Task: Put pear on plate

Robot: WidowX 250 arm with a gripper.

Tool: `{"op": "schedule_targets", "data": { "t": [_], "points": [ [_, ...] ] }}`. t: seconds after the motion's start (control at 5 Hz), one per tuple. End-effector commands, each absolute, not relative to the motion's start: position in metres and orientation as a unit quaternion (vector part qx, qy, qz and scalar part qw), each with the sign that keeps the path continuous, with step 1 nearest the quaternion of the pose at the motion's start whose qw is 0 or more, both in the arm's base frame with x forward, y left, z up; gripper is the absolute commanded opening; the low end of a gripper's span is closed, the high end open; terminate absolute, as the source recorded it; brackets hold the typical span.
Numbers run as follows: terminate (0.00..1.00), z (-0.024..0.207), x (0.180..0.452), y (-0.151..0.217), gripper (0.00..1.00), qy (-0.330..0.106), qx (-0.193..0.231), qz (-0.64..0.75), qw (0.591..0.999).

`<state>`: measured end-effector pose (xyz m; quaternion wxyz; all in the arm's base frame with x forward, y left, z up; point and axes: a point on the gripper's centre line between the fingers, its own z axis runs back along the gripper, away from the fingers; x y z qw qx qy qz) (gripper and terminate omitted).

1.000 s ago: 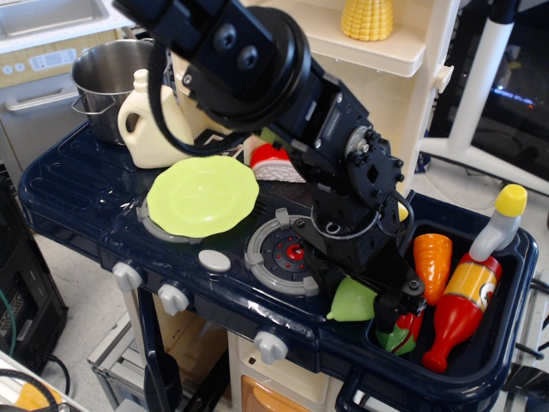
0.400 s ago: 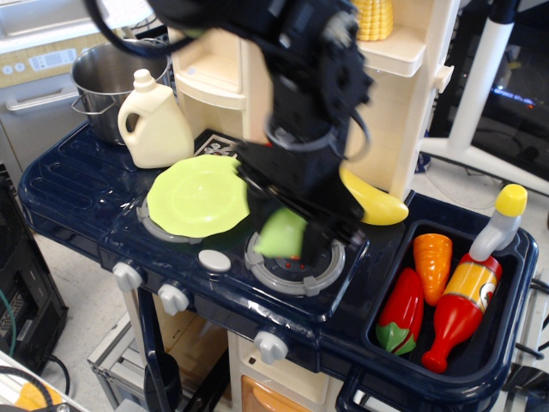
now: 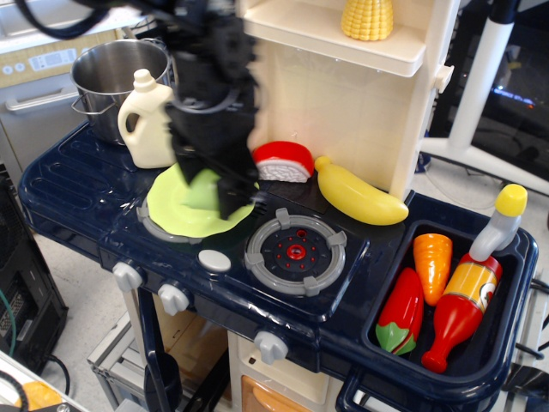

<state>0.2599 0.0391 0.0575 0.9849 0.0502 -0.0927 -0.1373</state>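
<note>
Lime-green plate [image 3: 171,210] sat at left on our stove; above it the gripper [image 3: 214,190] clasped the pear [image 3: 204,190]. Rightward we logged a grey burner [image 3: 296,251], then a banana [image 3: 358,194].

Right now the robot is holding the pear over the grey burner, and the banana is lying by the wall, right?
Not quite. In the observation.image view the gripper holds the pear over the plate, not the burner. The banana does lie by the wall.
</note>
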Motion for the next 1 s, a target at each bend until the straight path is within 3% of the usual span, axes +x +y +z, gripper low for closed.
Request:
{"op": "schedule_targets", "data": {
  "t": [0.0,0.6,0.8],
  "points": [
    [0.00,0.0543,0.2893,0.0602,1.00,-0.150,0.065,-0.190,0.968],
    [0.00,0.0534,0.2908,0.0619,1.00,-0.154,0.055,-0.202,0.966],
    [1.00,0.0534,0.2908,0.0619,1.00,-0.154,0.055,-0.202,0.966]
  ]
}}
